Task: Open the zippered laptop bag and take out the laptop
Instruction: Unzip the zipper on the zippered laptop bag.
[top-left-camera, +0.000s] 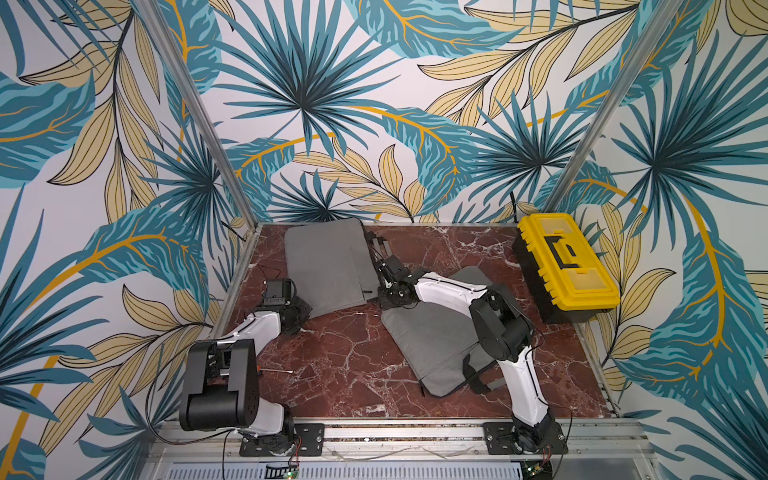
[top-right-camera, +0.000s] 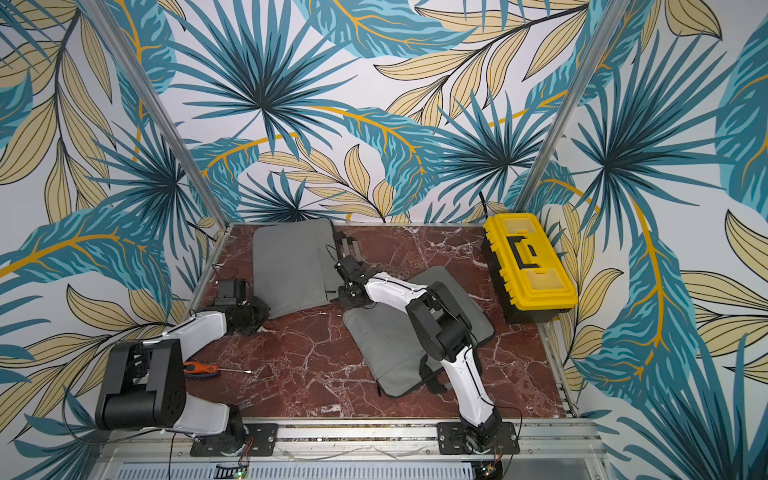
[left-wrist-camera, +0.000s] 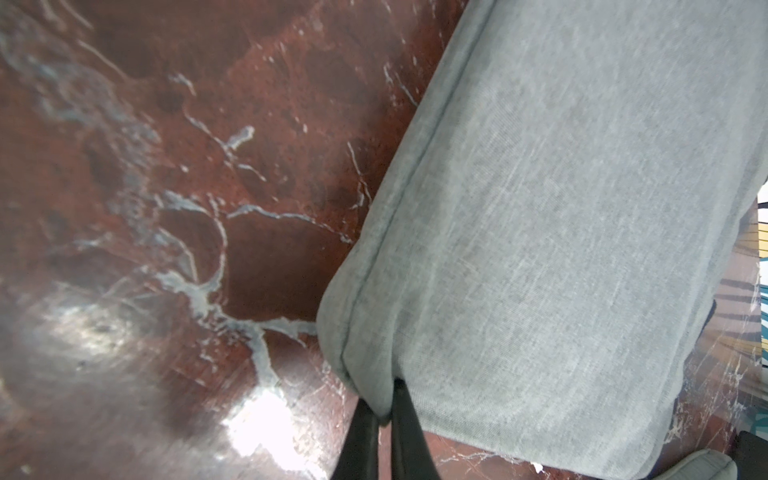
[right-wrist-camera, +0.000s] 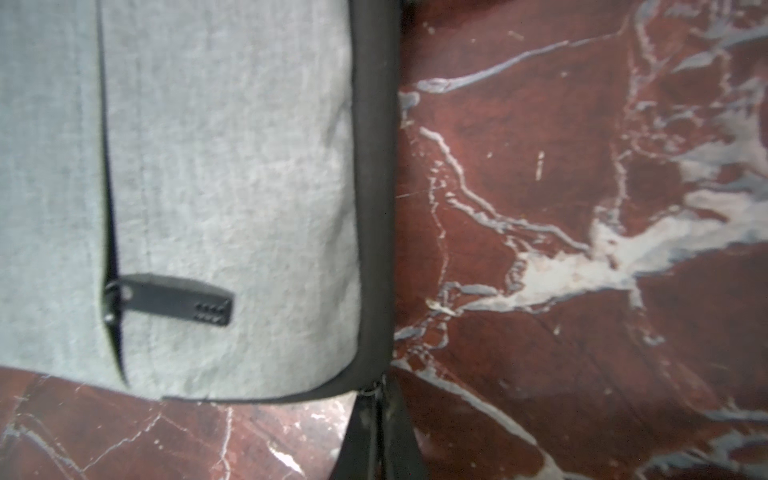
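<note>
Lying at far left of marble bench (top-left-camera: 332, 357): grey laptop bag (top-left-camera: 324, 266). Pinching its near corner fabric with left claw (left-wrist-camera: 384, 411), nearly closed. Gripping black edging (right-wrist-camera: 371, 388) at corner with right claw (right-wrist-camera: 379, 399), fully closed. Nearby: second grey bag (top-left-camera: 432, 345) under right arm, yellow toolbox (top-left-camera: 567, 262) at far right, screwdriver (top-right-camera: 208, 369) near left arm.

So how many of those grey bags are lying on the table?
2. The far bag lies at the back; the near bag lies closer, partly under the right arm. No others show.
</note>
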